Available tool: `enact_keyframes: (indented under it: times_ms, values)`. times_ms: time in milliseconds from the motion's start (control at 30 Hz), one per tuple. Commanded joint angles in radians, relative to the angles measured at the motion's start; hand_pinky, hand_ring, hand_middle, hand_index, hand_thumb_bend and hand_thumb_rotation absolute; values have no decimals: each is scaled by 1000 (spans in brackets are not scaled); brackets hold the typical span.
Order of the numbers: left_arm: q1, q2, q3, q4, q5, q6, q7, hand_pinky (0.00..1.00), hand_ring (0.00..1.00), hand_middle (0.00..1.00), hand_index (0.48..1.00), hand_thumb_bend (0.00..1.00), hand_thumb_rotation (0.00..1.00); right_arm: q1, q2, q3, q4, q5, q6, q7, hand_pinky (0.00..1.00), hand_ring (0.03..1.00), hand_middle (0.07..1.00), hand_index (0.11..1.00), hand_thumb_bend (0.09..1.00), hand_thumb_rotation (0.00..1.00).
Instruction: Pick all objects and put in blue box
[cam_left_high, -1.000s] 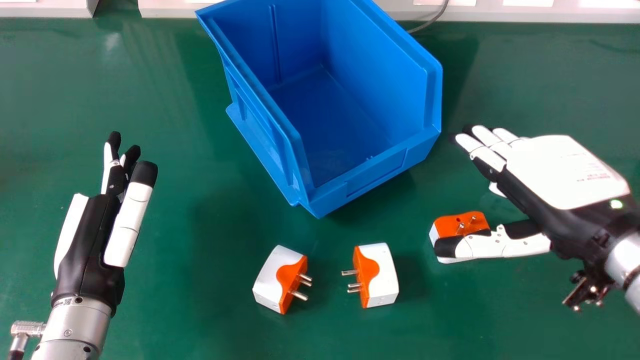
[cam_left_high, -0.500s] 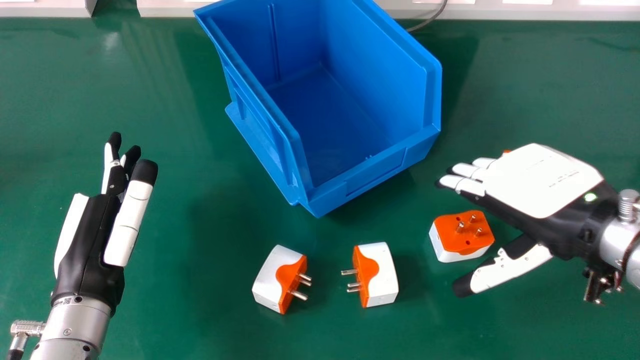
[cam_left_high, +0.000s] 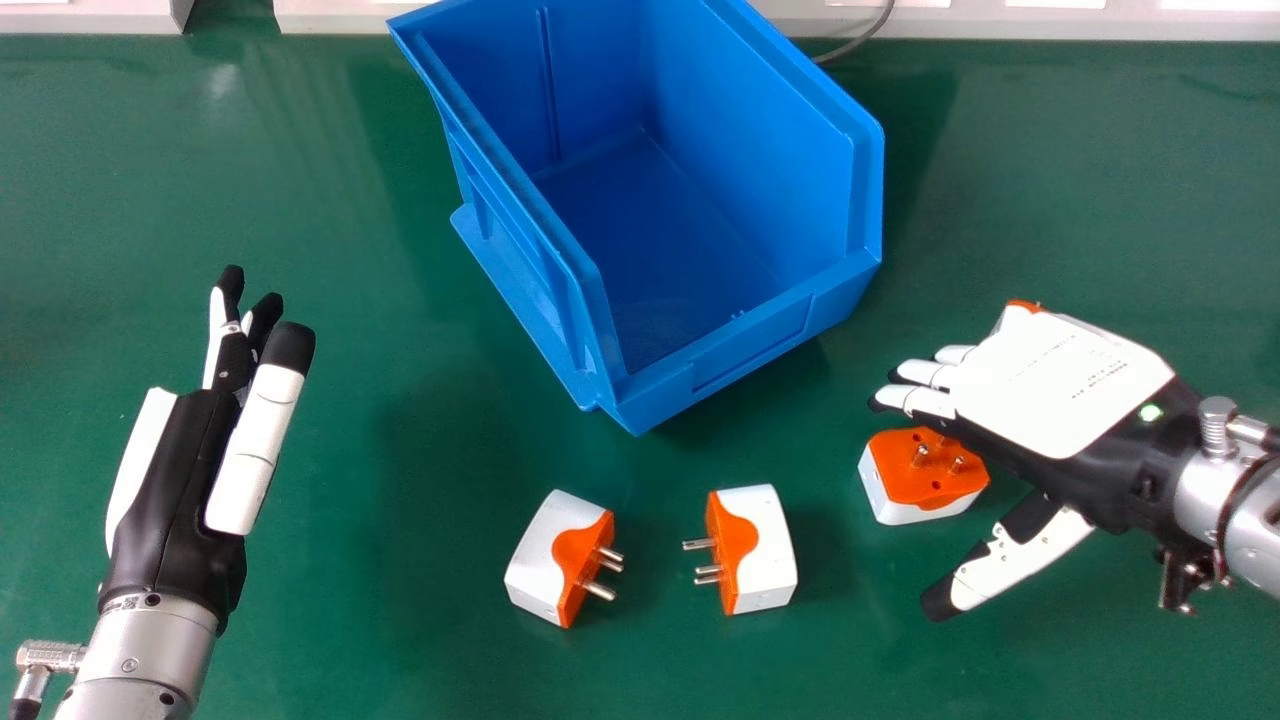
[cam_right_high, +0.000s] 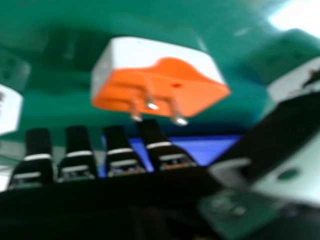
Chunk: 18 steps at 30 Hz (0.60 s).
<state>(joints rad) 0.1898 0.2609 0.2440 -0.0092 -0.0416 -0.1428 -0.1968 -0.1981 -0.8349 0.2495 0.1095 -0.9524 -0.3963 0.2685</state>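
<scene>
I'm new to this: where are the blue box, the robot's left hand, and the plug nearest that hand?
Blue box (cam_left_high: 750, 342): head view, on its low front wall.
Left hand (cam_left_high: 170, 490): head view, on its black body.
Plug (cam_left_high: 542, 550): head view, on its white casing.

head view looks forward and down, right hand view from closer, seemingly sharing the blue box (cam_left_high: 752, 342).

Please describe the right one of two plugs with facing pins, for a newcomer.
From the blue box, come toward the robot. There lies the right plug, white and orange. Its pins point left; the left plug's pins point right.
</scene>
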Motion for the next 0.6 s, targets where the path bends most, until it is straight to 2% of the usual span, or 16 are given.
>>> enact_keyframes:
  times_ms: [0,167,333,567]
  values:
    - [0,16,12,-14,-14,-10,-4,1000,1000,1000,1000,888,1000,-38,9,4,12,-12,18,-33,858,900,924,893,678,776]
    - [0,18,15,-16,-17,-5,-6,1000,1000,1000,1000,888,1000,-59,25,34,68,-46,45,-82,852,895,908,870,663,749]
    - [-1,20,19,-10,-17,-8,-10,1000,1000,1000,1000,890,1000,-76,32,62,107,-74,60,-124,843,887,903,860,650,729]
    - [10,20,24,-26,-18,-4,-17,1000,1000,1000,1000,910,1000,-105,42,107,166,-119,76,-183,838,882,900,858,650,719]
